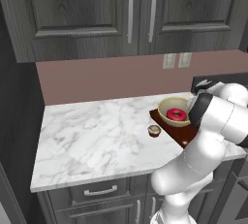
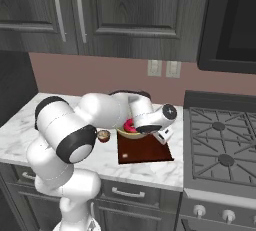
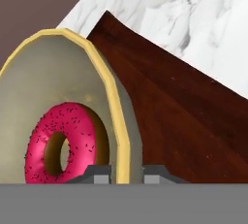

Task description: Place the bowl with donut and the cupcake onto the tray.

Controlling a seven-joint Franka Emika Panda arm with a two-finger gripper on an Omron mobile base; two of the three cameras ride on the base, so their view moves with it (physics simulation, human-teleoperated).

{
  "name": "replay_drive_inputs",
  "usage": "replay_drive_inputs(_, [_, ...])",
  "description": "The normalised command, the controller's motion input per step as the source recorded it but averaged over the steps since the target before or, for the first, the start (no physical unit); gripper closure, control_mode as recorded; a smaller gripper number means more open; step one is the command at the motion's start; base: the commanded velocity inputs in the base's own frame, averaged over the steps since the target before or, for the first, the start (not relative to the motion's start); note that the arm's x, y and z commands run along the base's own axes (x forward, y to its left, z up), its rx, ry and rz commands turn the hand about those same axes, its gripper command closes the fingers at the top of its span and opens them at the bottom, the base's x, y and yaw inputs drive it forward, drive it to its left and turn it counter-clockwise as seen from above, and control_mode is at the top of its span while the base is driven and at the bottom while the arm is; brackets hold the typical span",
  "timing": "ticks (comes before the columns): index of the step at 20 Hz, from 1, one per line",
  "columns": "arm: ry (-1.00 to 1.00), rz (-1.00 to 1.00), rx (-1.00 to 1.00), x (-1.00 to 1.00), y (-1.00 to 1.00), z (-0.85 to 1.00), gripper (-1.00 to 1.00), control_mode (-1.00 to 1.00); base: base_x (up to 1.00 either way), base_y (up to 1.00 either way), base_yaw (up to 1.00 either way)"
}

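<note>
1. The tool [image 3: 127, 173] is clamped on the rim of the bowl [image 3: 58, 87].
2. The donut [image 1: 177, 115] lies in the bowl, over the tray [image 3: 189, 121].
3. The cupcake [image 1: 154, 131] sits on the counter [image 1: 97, 136] just beside the tray.

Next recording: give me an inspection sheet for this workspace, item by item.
Surface: white marble counter.
Job's things: bowl with donut over the tray, whether resting on it cannot be told; cupcake on the counter beside the tray, not on it.
Clutter: nothing seen.
Pincer: shut on the bowl's rim.
Cables: nothing seen.
Surroundings: dark cabinets, wall outlets, gas stove to the right.
</note>
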Motion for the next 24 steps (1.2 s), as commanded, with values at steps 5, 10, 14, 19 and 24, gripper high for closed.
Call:
replay_drive_inputs(5, [0.00, 0.00, 0.00, 0.10, 0.00, -0.09, 1.00, -1.00, 0.00, 0.00, 0.00])
replay_drive_inputs(10, [0.00, 0.00, 0.00, 0.00, -0.01, 0.01, -1.00, -1.00, 0.00, 0.00, 0.00])
replay_drive_inputs(14, [0.00, 0.00, 0.03, 0.00, -0.12, 0.24, -1.00, -1.00, 0.00, 0.00, 0.00])
replay_drive_inputs(19, [0.00, 0.00, 0.03, 0.00, -0.18, 0.45, -1.00, -1.00, 0.00, 0.00, 0.00])
replay_drive_inputs(24, [-0.01, 0.00, 0.00, -0.19, -0.09, 0.61, -1.00, -1.00, 0.00, 0.00, 0.00])
